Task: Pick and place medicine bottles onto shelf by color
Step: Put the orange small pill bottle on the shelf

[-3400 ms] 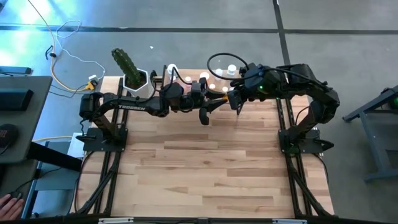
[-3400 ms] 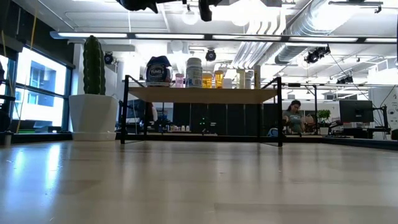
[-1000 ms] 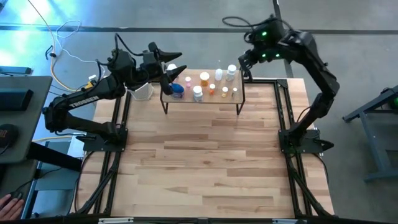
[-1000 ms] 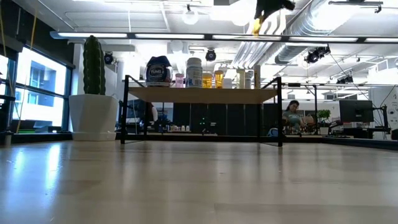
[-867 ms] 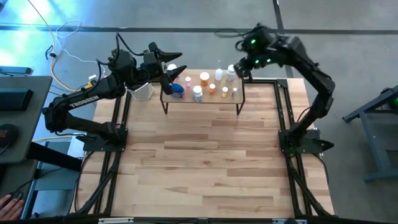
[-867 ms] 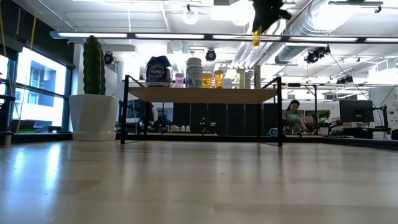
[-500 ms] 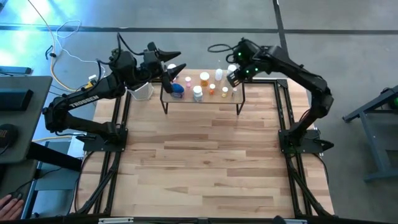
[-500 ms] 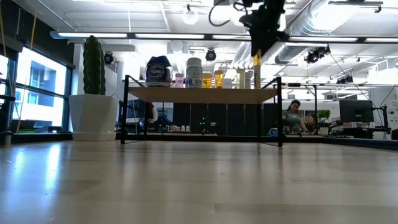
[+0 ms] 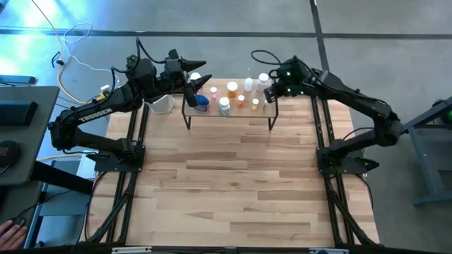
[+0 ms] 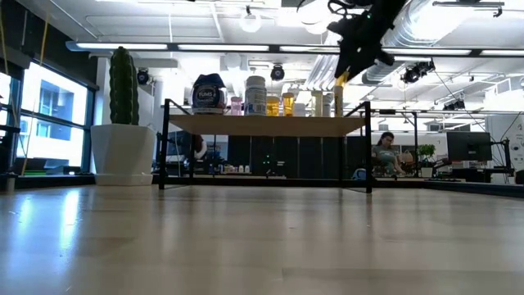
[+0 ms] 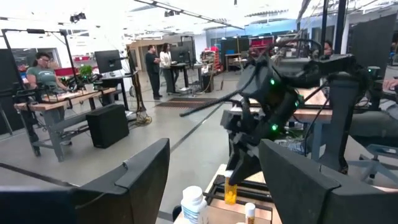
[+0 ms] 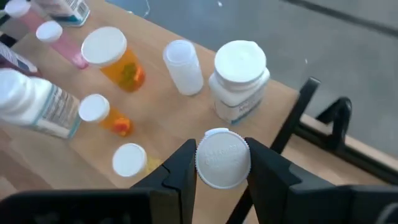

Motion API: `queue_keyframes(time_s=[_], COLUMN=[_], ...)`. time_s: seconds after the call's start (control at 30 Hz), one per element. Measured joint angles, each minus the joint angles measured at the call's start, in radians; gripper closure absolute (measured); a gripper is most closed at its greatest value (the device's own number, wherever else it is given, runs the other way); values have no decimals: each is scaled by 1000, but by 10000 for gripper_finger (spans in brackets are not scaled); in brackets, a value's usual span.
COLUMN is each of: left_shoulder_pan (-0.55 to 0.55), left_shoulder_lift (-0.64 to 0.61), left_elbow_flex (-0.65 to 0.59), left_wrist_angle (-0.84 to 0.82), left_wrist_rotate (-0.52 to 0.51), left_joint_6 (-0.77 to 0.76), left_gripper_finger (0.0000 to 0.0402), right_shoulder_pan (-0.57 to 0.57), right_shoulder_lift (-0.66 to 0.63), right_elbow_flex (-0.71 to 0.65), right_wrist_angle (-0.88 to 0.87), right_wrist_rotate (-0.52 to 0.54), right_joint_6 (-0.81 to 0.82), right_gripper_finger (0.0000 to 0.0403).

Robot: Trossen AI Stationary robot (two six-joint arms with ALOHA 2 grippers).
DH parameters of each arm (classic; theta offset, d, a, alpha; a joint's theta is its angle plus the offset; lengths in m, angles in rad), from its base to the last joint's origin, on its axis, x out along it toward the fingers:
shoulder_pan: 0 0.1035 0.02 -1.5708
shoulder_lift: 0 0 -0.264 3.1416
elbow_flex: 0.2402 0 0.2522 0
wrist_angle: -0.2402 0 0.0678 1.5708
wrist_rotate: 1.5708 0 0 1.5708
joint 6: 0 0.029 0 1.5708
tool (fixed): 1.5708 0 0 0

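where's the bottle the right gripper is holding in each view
High view: hidden under the right gripper, at the shelf's right end.
Low view: small orange bottle hanging above that end.
Left wrist view: orange bottle under the far gripper.
Right wrist view: white cap between the fingers.
Shared landmark: the shelf.

We see a wooden table (image 9: 233, 183), the shelf (image 9: 229, 113) standing at its twelve o'clock edge, medicine bottles (image 9: 232, 89) crowded on its plank, a white cactus pot (image 9: 161, 104) at ten o'clock
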Motion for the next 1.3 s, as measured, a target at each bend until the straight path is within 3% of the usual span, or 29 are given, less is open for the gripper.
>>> queue_keyframes(time_s=[0.2, 0.6, 1.0, 1.3], left_shoulder_pan=[0, -4, -4, -4], left_shoulder_lift=[0, 1, 1, 1], left_elbow_flex=[0, 0, 0, 0], left_wrist_angle=[2, 2, 12, 12], left_wrist_rotate=[0, 0, 0, 0], left_joint_6=[-2, -1, 0, 1], left_gripper_finger=[163, 163, 163, 163], right_shoulder_pan=[-20, -64, -83, -72], right_shoulder_lift=[-11, 49, 51, 51], right_elbow_flex=[-106, -107, -107, 1], right_wrist_angle=[122, 126, 119, 30], right_wrist_rotate=[-22, -39, -46, -11], right_joint_6=[-102, -246, -291, -292], right_gripper_finger=[299, 299, 299, 299])
